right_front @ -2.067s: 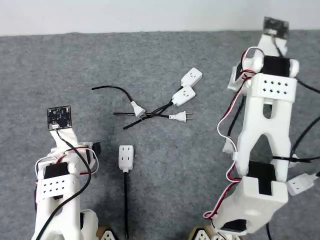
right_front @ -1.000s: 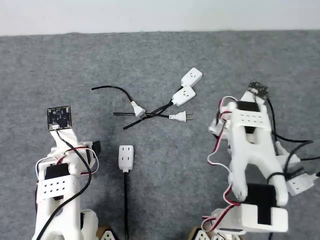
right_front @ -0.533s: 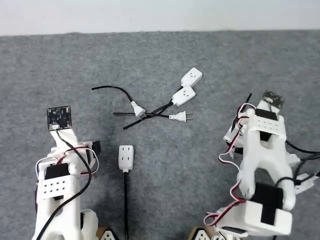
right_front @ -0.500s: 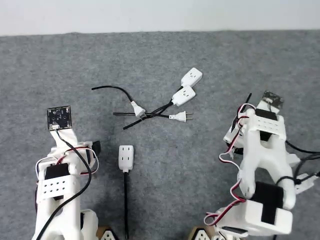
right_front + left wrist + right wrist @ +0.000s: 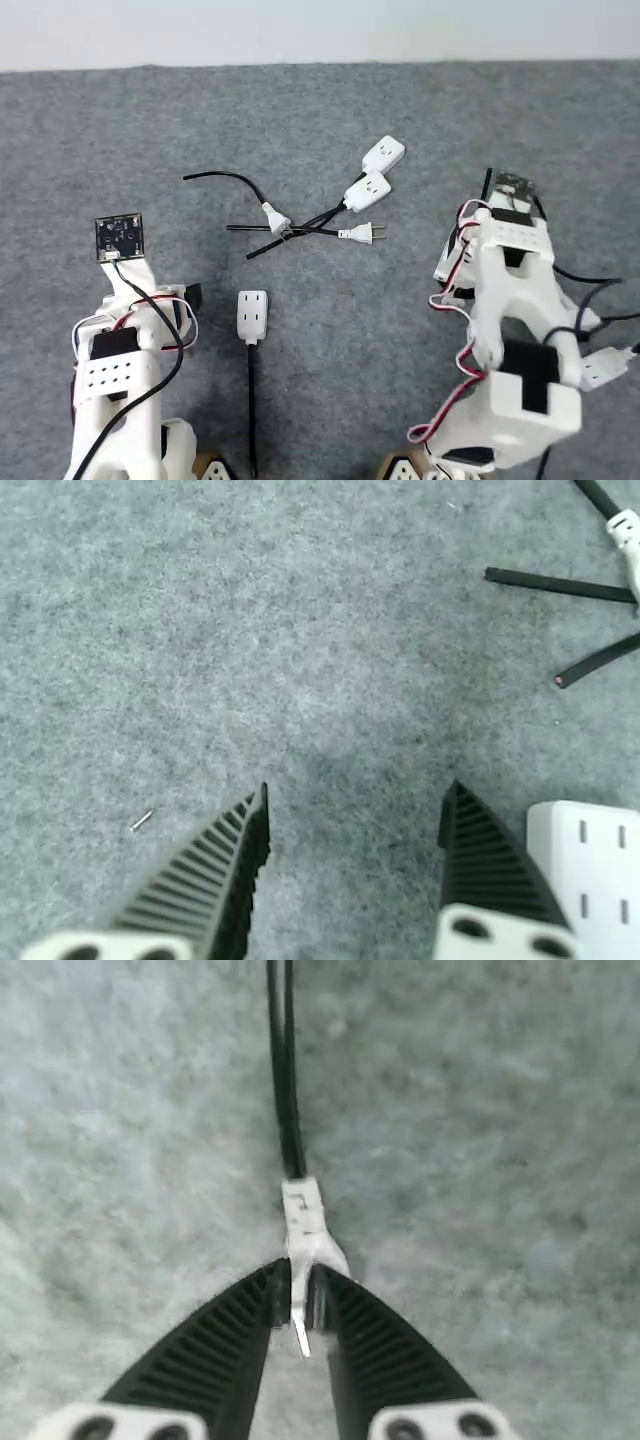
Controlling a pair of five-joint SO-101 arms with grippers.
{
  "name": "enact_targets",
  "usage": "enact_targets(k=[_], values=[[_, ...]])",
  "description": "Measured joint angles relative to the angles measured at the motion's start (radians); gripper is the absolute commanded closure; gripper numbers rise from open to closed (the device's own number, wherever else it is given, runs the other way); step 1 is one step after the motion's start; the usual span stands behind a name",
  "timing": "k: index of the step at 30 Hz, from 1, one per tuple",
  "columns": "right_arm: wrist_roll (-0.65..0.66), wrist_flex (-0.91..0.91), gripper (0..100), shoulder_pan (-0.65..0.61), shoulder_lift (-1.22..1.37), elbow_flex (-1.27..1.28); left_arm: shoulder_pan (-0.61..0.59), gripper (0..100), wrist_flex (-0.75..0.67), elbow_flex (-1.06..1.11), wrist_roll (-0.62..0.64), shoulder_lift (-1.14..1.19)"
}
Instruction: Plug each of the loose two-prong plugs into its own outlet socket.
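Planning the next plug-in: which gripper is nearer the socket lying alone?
Left. The left gripper sits beside the socket; the right gripper is far across, holding a plug.

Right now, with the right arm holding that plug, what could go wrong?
1. The right gripper pinches the plug near its prongs, which seem to point back between the fingers. It may need regrasping before insertion.
2. The socket beside the left gripper lies loose on the mat, so it may slide when pushed.
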Motion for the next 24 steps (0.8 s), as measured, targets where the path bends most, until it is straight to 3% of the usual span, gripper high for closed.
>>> enact_targets(k=[7, 24], values=[[0.006, -0.005, 84.7, 0.003, -0.038, 0.002, 0.000, 74, 0.000, 0.000, 0.000, 0.000], [0.008, -0.091, 88.1, 0.002, -0.035, 0.026, 0.000, 74, 0.000, 0.000, 0.000, 0.000]])
